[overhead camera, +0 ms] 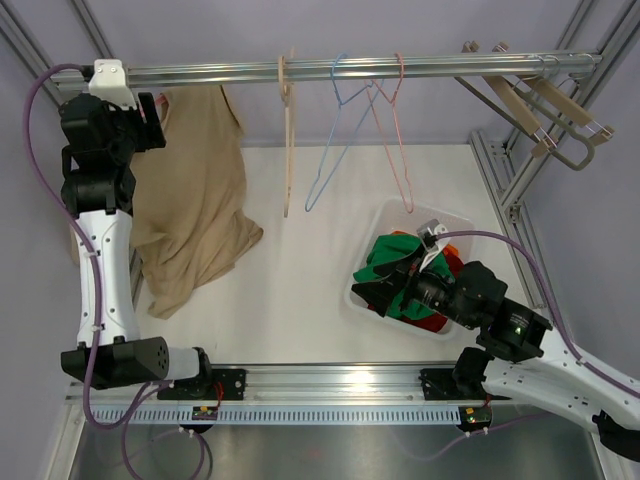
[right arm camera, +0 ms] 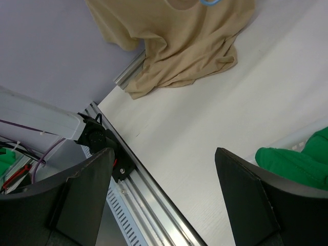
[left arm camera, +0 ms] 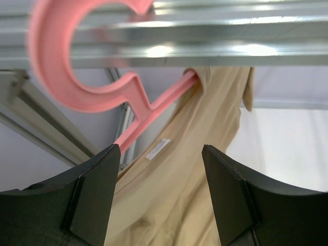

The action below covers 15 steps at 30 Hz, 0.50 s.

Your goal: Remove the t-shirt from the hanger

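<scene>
The fingers [left arm camera: 97, 200] of the left gripper [left arm camera: 161, 154] are seen spread apart with nothing clamped between them, and they are raised to the rail [overhead camera: 400, 68] at the far left. Just beyond them the tan t-shirt [overhead camera: 195, 200] is hung on a pink plastic hanger [left arm camera: 51, 66], whose hook is looped over the rail. One arm of the hanger is run into the neck opening of the shirt, and a white label [left arm camera: 158, 148] is shown inside the collar. Whether the left finger touches the hanger cannot be told. The shirt is draped down from the rail, and its lower part is laid in folds on the white tabletop [overhead camera: 300, 290] at the left.

Further right on the rail a wooden hanger [overhead camera: 287, 140], a blue wire hanger [overhead camera: 335, 140] and a pink wire hanger [overhead camera: 395, 140] are hung bare. More wooden hangers [overhead camera: 520, 100] are gathered at the far right end.

The right gripper [right arm camera: 164, 154] is held over a clear bin [overhead camera: 455, 222] at the near right. Its fingers [right arm camera: 82, 195] are parted wide and nothing is gripped. A green garment [overhead camera: 385, 260] is piled in the bin with orange and red cloth.
</scene>
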{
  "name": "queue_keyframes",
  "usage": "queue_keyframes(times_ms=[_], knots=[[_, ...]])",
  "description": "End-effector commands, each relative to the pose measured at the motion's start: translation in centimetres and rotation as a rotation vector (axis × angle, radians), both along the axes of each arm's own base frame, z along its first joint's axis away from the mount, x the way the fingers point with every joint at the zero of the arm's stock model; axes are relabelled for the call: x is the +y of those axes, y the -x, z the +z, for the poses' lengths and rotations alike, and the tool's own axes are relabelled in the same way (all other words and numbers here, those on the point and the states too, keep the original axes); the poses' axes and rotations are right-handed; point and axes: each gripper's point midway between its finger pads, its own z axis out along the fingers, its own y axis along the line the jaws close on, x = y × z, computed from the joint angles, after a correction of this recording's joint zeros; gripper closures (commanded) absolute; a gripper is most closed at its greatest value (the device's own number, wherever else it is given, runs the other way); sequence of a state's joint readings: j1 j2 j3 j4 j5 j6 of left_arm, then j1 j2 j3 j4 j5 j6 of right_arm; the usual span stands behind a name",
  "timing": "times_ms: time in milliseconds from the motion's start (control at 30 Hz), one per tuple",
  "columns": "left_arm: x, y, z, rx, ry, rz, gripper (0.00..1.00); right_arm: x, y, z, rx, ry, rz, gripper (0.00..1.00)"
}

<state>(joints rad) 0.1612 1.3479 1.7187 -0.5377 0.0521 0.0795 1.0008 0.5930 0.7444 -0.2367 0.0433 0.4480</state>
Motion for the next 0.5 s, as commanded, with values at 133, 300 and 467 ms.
queue_keyframes(times_ms=[133, 300, 467], knots=[[2.7, -0.8, 3.1, -0.095, -0.105, 0.113, 0.27, 0.3, 0.2, 1.6, -0.013, -0.026, 0.018, 0.12], [3.6, -2.7, 1.4, -0.039, -0.13, 0.124, 0.23, 0.0, -0.1, 1.6, -0.019, -0.012, 0.0, 0.12], [5.3, -3.6, 1.2, -0.033, -0.116, 0.159, 0.2, 0.3, -0.2, 1.5, -0.018, 0.006, 0.004, 0.12]])
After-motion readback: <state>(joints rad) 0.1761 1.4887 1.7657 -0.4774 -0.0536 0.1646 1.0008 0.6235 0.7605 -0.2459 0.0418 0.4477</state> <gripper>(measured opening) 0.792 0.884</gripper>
